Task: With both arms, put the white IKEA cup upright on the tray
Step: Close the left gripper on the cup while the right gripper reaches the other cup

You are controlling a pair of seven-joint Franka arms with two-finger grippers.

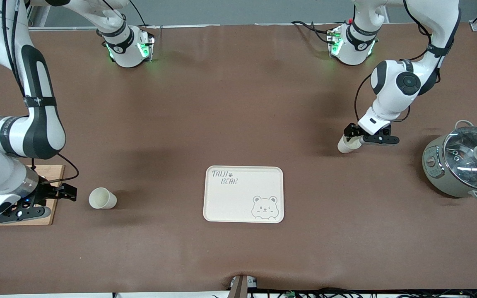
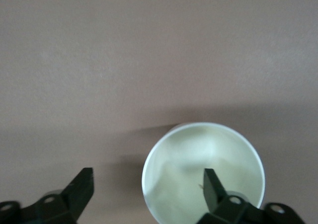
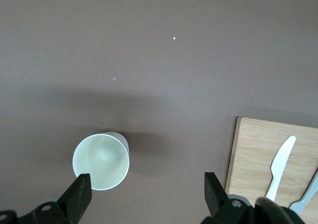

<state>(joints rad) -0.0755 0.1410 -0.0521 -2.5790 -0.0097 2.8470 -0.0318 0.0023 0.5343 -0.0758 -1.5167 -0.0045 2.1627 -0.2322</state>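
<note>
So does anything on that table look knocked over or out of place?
Both white cups stand upright: one beside the open right gripper, one at the open left gripper, one finger inside its mouth. The tray holds nothing.

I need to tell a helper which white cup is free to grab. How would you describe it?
Start at the wooden cutting board at the right arm's end of the table. The free cup stands upright on the brown mat between that board and the cream tray. Unlike the other cup, no claw touches it.
</note>
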